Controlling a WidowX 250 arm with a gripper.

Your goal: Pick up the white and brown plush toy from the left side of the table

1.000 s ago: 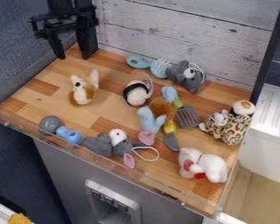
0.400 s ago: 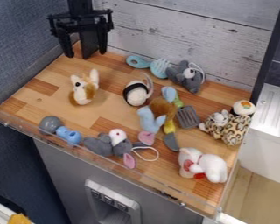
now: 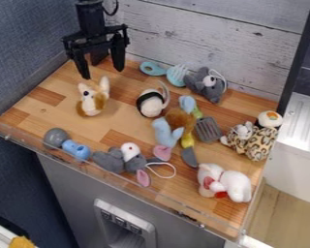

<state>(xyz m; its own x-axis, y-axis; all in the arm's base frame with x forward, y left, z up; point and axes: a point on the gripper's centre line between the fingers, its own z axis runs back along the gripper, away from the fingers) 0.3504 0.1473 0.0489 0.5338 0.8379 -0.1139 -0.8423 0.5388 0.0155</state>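
Honestly, looks like the pre-grab stage to me: claw spread and empty at far left, tan-and-white plush just nearer, so grabbing that would mean lining up, then lowering around it.

Bright, even light; soft shadows beneath the toys; slight softness in fine detail.

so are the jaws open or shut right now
Open: the jaws of the gripper stand wide apart at their tips, with no toy held between them.
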